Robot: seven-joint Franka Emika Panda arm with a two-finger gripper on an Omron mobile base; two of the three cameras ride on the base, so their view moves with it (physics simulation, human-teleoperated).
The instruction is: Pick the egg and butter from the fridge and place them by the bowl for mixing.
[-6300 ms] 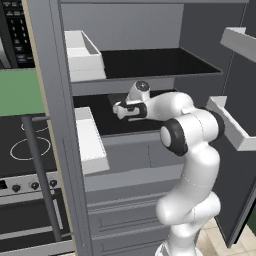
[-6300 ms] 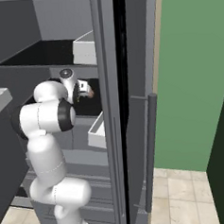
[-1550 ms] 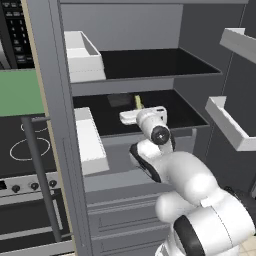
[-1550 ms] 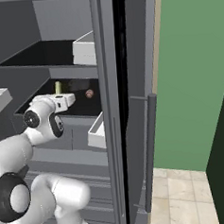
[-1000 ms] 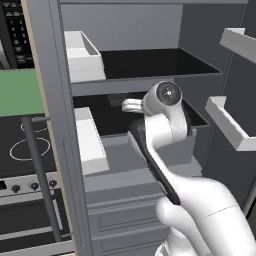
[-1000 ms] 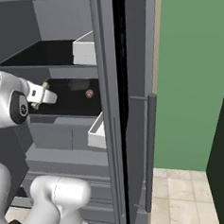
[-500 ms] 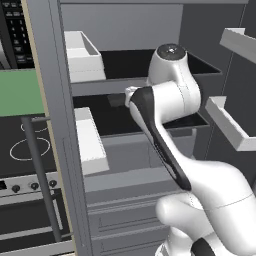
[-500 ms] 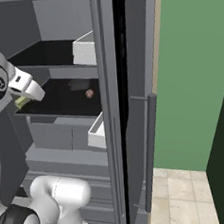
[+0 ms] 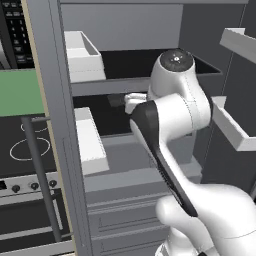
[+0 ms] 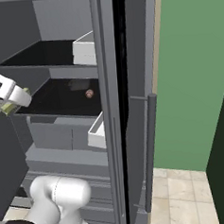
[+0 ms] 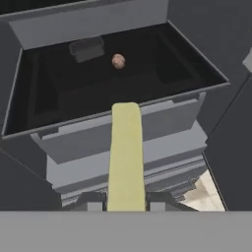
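Open fridge ahead: egg sits on its dark shelf while the tool pinches the butter, outside the shelf's front edge. Next, I judge: carry it to the bowl.

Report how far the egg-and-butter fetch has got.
Done: nothing is by a bowl yet. In hand: the gripper is shut on the butter, held outside the fridge, in front of its dark shelf. Left: the egg lies on that shelf beside a dark box; both still need placing.
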